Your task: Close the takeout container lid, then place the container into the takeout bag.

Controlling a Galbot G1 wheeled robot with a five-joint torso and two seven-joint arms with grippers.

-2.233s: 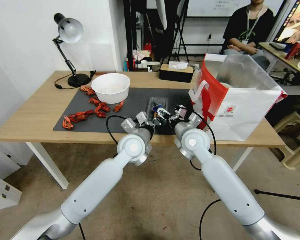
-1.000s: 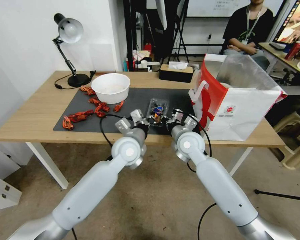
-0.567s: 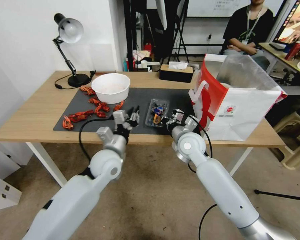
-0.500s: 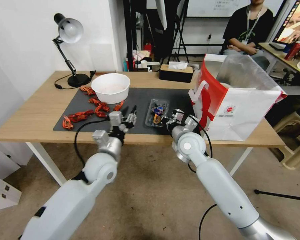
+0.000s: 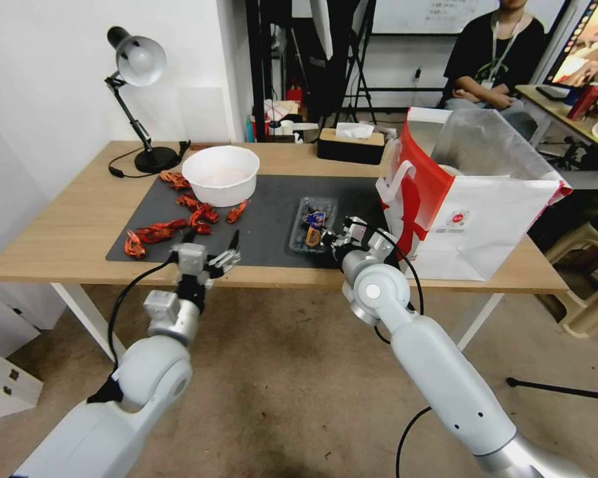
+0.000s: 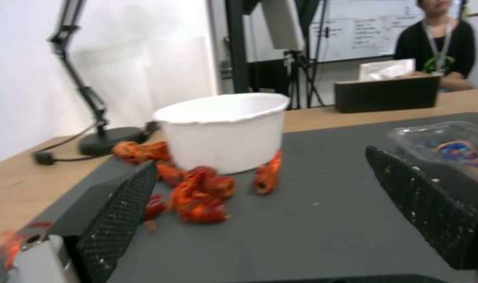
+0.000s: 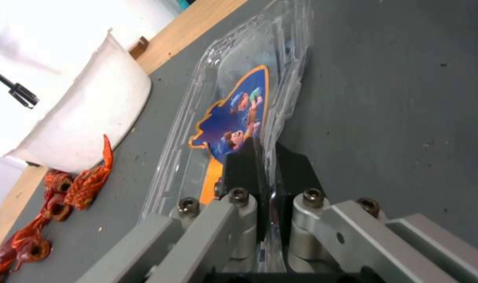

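The left gripper (image 5: 214, 255) hangs with its fingers spread at the table's (image 5: 73, 239) near edge, left of the work. Farther right, the right gripper (image 5: 330, 240) pinches the right-hand rim of the takeout container (image 5: 312, 224), which lies shut on the dark mat (image 5: 272, 199), its labelled lid (image 7: 233, 114) facing up. Red crayfish shells (image 5: 196, 216) and the white bowl (image 5: 221, 174) sit far left. The takeout bag (image 5: 475, 199) stands open just right of the container.

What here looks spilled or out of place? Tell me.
Red crayfish pieces lie strewn on the dark mat beside the white bowl, not in it. Nothing else stands out.
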